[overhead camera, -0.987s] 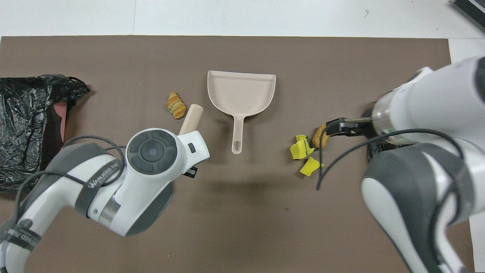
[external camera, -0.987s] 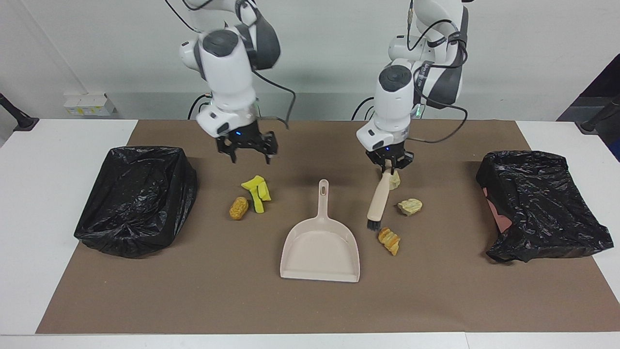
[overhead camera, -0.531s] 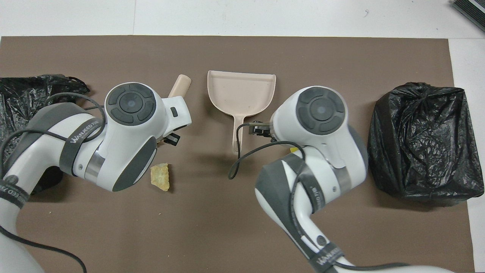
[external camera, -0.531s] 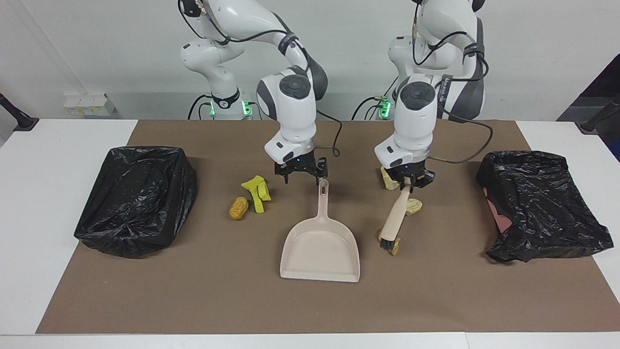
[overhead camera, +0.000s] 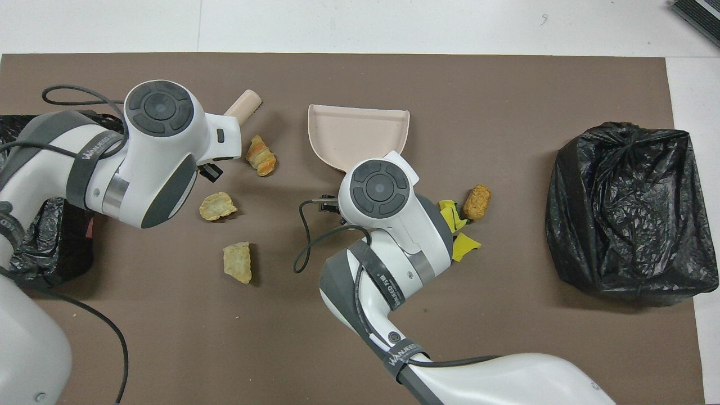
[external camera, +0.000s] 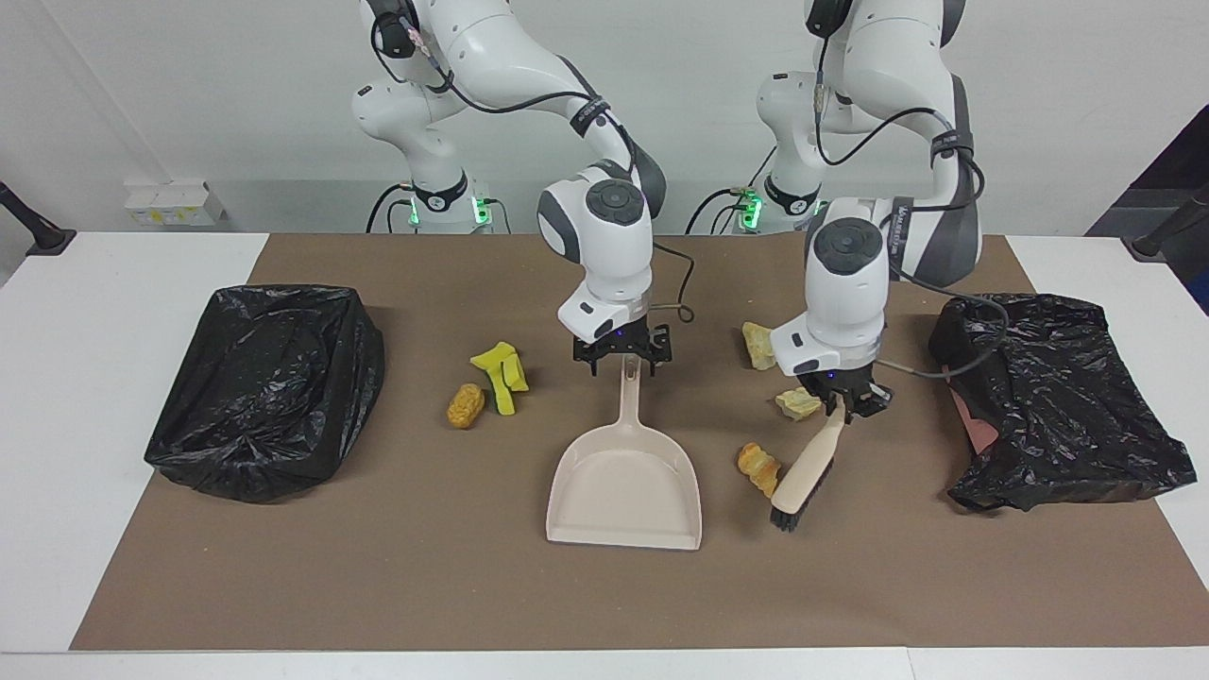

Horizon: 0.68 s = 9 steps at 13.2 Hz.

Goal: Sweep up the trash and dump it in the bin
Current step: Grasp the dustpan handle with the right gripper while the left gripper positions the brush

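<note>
A smooth beige plastic dustpan (external camera: 624, 491) lies flat on the matte brown paper mat (external camera: 604, 595), its long slotted handle pointing toward the robots. The right gripper (external camera: 623, 362) hangs over the end of that handle with its black fingers spread wide, holding nothing. The left gripper (external camera: 847, 404) is clamped tight on the rounded end of a beige brush (external camera: 805, 469), which slants down so that its stiff black bristles hang above the mat just beside an orange-striped, flaky-looking chunk (external camera: 758, 467). Two pale cream, rough-edged chunks lie nearer to the robots: one (external camera: 796, 403) close by the left gripper, the other (external camera: 757, 345) nearer still. Toward the right arm's end of the table sit crumpled bright yellow foam pieces (external camera: 502, 375) and a knobbly orange-brown nugget (external camera: 465, 405), touching or nearly so (the gap is hard to read). A bin lined with glossy, wrinkled black plastic (external camera: 269, 382) stands at that end, and another black-bagged bin (external camera: 1058, 397) at the left arm's end.
</note>
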Tool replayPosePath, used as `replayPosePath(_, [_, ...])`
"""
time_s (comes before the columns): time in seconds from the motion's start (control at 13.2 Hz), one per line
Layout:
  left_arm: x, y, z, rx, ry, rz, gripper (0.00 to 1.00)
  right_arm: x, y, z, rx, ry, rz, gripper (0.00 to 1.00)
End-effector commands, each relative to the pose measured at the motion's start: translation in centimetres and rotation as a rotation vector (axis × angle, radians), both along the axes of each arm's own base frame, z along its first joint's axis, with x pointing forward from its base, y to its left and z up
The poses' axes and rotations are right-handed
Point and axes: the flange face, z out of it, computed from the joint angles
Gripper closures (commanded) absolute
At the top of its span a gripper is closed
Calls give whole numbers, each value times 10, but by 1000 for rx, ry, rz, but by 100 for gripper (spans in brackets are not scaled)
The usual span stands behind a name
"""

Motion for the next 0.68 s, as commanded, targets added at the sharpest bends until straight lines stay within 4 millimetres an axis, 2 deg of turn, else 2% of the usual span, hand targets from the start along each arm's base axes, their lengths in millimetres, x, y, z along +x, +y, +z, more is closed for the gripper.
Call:
replayPosePath(0.0, [11,3,-8,-5,-11,-57,100,3,9,-7,31,2,26,0])
replayPosePath(0.15, [13,1,-17,-16,-22,-66,100,5,6,-7,30,-1,41,0])
replayPosePath(0.23, [10,0,-27,-15,-8,-77,100,5,5,-7,28,0,40,17])
replayPosePath(0.3, [6,-2,-33,-15,-1,-93,100,5,3,-9,22,1,42,42])
replayPosePath(0.38, [2,-2,-37,-7,20,-107,100,6,1,-10,17,2,40,75])
replayPosePath(0.46, [-1,-4,-37,3,42,-139,100,7,1,-9,18,1,39,100])
replayPosePath(0.61, [-8,-3,-39,43,131,-265,100,10,-1,-9,14,-2,30,100])
